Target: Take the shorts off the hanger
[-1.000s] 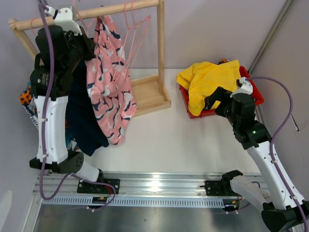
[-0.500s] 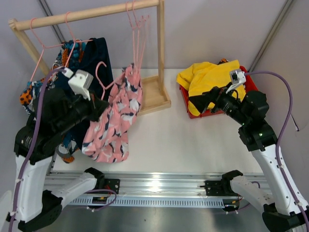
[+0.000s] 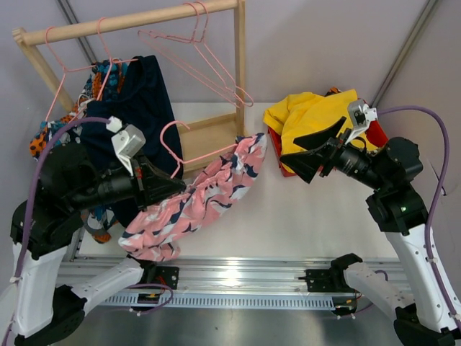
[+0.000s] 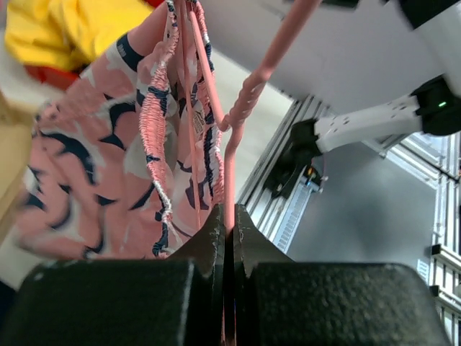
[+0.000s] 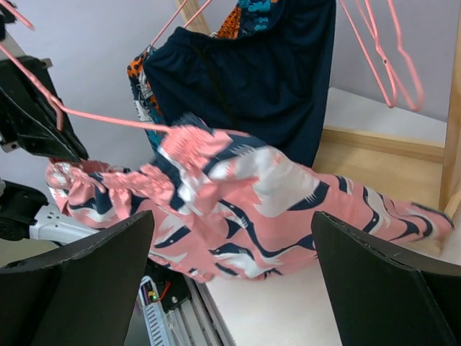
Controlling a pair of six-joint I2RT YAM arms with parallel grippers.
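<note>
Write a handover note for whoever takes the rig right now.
Left pincer: shut on the pink hanger, held off the rack over the table, with the pink patterned shorts draped on it.
Right pincer: open, empty, pointing at those shorts.
Done: yellow shorts lie in the red bin.
To do: pull the pink pair off its hanger. The navy shorts and blue-orange-black shorts hang at the rack.

Bright, even light; glare on the metal rail (image 3: 238, 277); left wrist view blurred up close; shadows soft.
</note>
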